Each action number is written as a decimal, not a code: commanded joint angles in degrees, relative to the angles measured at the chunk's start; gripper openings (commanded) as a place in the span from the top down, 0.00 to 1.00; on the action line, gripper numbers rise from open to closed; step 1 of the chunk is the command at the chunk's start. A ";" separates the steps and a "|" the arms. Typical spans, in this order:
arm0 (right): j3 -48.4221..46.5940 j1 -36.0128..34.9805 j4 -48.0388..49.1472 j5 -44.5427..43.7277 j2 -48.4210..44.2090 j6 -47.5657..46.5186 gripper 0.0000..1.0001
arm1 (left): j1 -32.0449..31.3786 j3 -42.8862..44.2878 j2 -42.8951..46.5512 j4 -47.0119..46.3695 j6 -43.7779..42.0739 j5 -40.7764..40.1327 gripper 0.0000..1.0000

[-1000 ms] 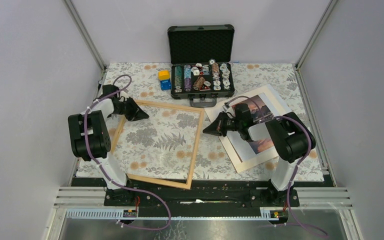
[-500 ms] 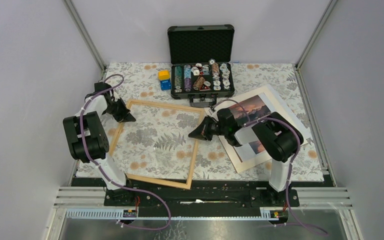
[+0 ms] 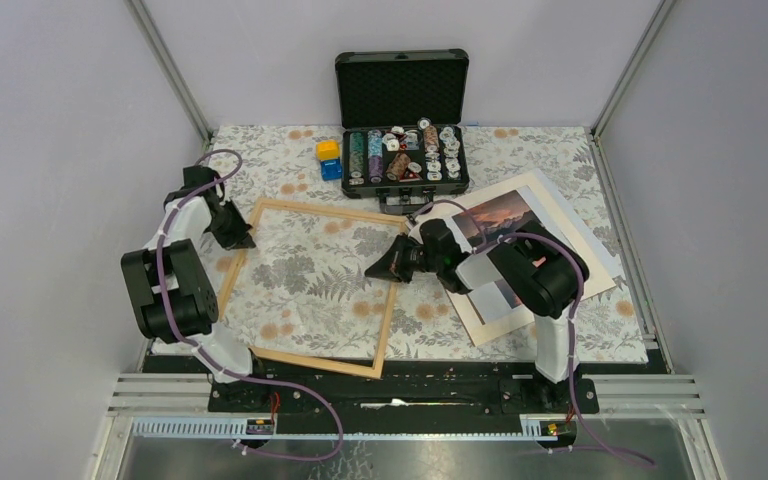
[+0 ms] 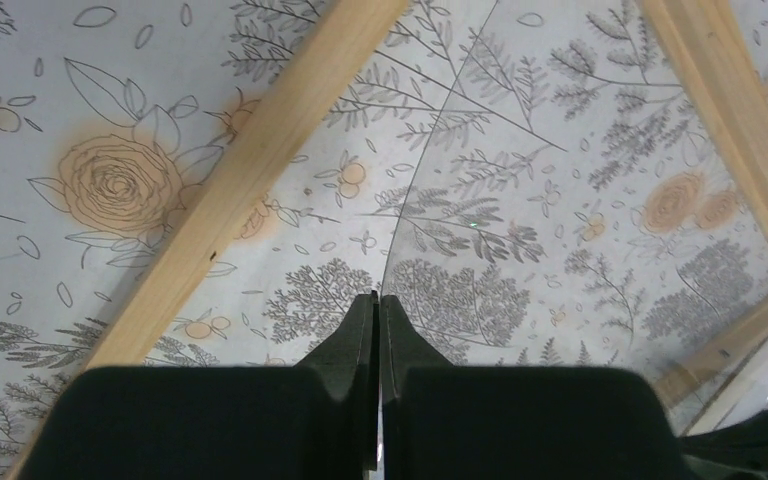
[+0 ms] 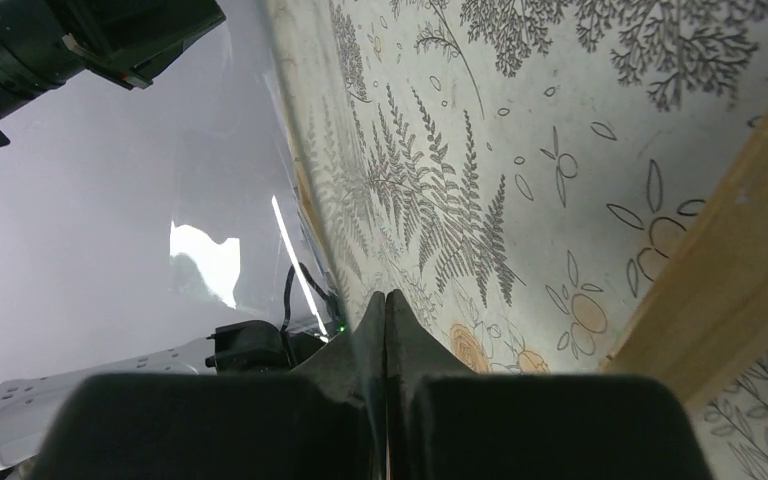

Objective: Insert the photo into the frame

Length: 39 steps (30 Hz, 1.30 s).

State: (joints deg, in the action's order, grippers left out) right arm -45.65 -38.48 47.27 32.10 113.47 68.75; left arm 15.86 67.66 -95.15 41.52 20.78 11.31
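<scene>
I have the left end effector and right end effector both clamped on a clear sheet over the frame. The photo lies on the bench.

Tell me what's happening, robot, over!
Left fingers and right fingers shut, pinching a clear sheet over the frame. Photo lies outside the frame, to its right. Right arm overhangs the photo.
</scene>
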 commanded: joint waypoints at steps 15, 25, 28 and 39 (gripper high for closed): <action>-4.63 -0.84 0.52 -2.73 4.16 0.07 1.00 | 1.48 1.46 -6.93 -6.62 2.25 -2.35 1.00; -4.69 -0.82 0.37 -2.78 3.79 -0.15 1.00 | 2.03 1.12 -4.68 -6.71 2.25 -1.84 1.00; -4.86 -0.81 0.45 -2.55 4.09 0.11 1.00 | 2.07 1.08 -4.46 -6.48 2.16 -2.24 1.00; -3.63 -0.81 1.43 -2.36 3.22 0.37 1.00 | 2.07 0.57 -2.25 -6.22 2.60 -1.03 1.00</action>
State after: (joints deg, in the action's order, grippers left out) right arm -48.69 -39.22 46.70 31.75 117.32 69.08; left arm 17.23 67.02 -99.66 38.02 22.50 11.57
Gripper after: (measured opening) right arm 0.017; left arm 0.014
